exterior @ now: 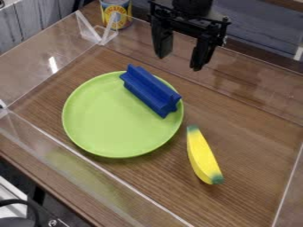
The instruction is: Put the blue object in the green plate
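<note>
**Blue block is sitting on the plate's edge, so go easy on the last bit**

So the blue block (151, 91) is lying at the green plate's (106, 121) edge, slanting from about 12 o'clock round to 3. It's overlapping the plate, but I'm not able to tell whether its outer side is resting on the rim or hanging past it. The pincer (182, 64) is hovering beyond it, out toward 1 o'clock from the plate, with its fingers spreading apart and nothing showing between them.

I'm reading this as nearly done: either the block is counting as in already, or it's needing a small shift toward the middle. If you're doing that shift, I'm thinking you're wanting to line up over the block's middle first, turning the wrist so the fingers are straddling the narrow width, not the long one. Then you're coming straight down, closing gently, lifting just enough to be clearing the rim, and easing toward 7 o'clock before letting go low.

What's worrying me is the rim. If a finger is catching it on the way down, the plate is probably tipping or sliding. Pushing sideways is risky too, since the plate is maybe moving along with the block. And the banana (204, 157) is lying on the counter (244, 123) off at 4 o'clock, so you're leaving that one alone.
</note>
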Tool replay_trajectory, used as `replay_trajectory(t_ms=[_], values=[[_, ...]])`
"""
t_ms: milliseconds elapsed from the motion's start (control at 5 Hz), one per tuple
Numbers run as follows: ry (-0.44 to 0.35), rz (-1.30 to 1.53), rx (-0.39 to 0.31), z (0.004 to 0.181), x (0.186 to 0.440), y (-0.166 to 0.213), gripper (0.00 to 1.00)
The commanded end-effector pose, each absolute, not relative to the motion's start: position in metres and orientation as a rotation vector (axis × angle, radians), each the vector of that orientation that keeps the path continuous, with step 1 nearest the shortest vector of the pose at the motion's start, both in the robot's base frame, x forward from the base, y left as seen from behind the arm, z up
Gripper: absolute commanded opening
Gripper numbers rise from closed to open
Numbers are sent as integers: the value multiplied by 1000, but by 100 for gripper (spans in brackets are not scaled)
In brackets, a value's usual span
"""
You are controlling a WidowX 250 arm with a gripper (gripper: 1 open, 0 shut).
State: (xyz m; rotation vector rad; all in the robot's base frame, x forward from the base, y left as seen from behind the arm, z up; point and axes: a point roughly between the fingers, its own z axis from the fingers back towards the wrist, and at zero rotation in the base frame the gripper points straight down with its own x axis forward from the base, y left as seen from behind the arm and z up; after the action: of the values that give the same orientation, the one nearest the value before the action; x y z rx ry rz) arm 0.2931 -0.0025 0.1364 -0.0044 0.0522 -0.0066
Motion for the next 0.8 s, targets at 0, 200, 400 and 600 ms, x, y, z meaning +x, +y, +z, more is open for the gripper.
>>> replay_trajectory(t_ms=[0,200,400,600], values=[[57,53,-12,130,294,0,100],[36,175,-34,123,293,7,100],[11,292,-56,119,295,16,100],[-11,373,-67,114,297,24,100]])
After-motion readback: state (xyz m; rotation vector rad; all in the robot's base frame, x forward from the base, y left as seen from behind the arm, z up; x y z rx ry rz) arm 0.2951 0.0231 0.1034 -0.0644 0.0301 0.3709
